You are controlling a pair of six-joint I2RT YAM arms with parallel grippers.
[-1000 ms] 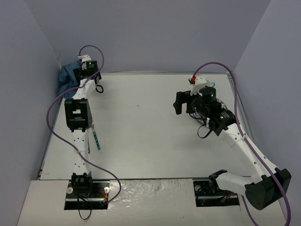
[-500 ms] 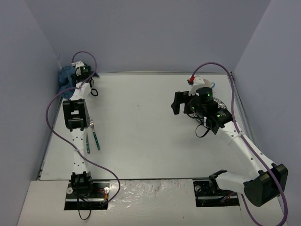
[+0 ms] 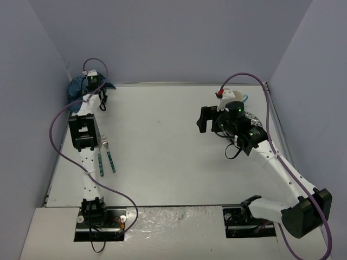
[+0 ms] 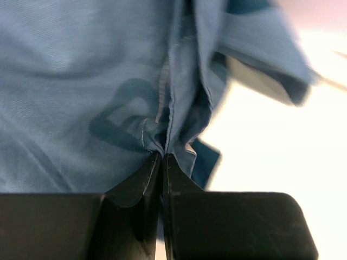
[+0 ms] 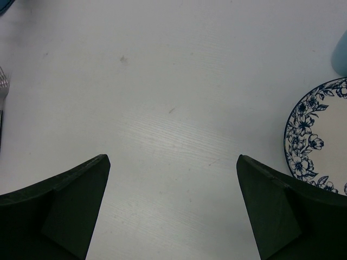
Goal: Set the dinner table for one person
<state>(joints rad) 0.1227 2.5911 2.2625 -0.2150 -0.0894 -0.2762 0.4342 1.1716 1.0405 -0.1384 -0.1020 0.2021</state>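
The dinner table [image 3: 162, 157] is a large white tabletop. A blue cloth [image 3: 77, 86] lies bunched in its far left corner. My left gripper [image 4: 162, 156] is shut on a fold of that cloth [image 4: 97, 81], which fills most of the left wrist view. My right gripper [image 5: 172, 160] hangs open above bare tabletop [image 5: 162, 81] with nothing between its fingers; in the top view it [image 3: 205, 119] is at the right of the middle. A white plate with a blue flower rim [image 5: 317, 141] lies just right of it.
A fork [image 3: 101, 154] and a second teal-handled utensil [image 3: 111, 161] lie side by side by the left arm. A light blue cup [image 5: 341, 51] stands beyond the plate [image 3: 254, 118]. Grey walls close in the table on three sides.
My left gripper has reached further into the far left corner and shut on the blue cloth. The left arm's shift has uncovered the fork. The right gripper has drifted slightly left.
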